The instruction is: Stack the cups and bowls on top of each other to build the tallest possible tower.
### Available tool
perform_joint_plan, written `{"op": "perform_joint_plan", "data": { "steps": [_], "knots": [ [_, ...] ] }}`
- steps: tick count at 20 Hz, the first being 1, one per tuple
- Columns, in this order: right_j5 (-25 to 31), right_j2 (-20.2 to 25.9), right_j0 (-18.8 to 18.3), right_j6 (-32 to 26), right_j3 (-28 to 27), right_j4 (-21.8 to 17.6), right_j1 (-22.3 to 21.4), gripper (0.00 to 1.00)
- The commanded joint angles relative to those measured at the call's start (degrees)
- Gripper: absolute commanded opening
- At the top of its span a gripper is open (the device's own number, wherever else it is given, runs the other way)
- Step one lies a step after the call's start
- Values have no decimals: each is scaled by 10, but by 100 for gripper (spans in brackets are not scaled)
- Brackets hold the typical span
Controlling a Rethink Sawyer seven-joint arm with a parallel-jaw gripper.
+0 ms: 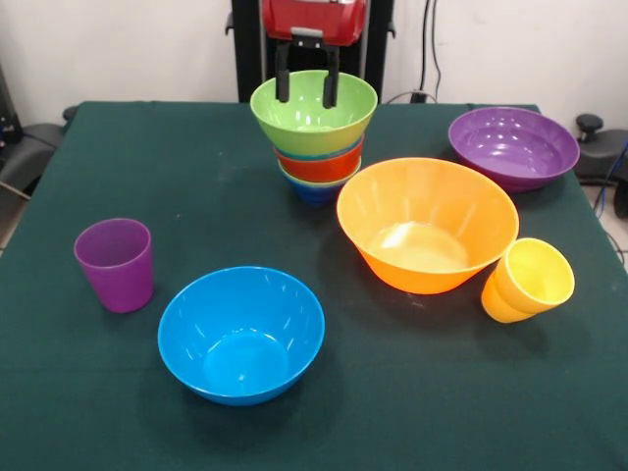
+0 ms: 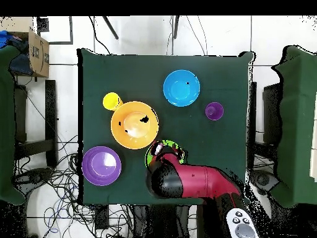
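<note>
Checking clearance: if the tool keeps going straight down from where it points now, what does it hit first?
The tool points down into the green bowl topping the tower. Its open fingers are within the rim, so likely the bowl's inside first; depth unclear.

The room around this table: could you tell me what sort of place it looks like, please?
Probably a robotics lab or test room. The green-clothed table stands before a robot pedestal, loose cables trail over the tiled floor, and a cardboard box sits to one side.
</note>
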Motion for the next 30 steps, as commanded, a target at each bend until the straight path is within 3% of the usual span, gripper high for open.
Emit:
{"op": "perform_joint_plan", "data": {
  "steps": [1, 9, 17, 23, 30],
  "knots": [
    [121, 85, -12, 0, 25, 41, -30, 100],
    [175, 102, -12, -13, -7, 63, -40, 100],
    [212, 91, 24, 6, -62, 66, -25, 100],
    [231, 68, 68, 51, -80, 79, -28, 100],
    [217, 8, 152, 121, -81, 94, -25, 100]
  ]
}}
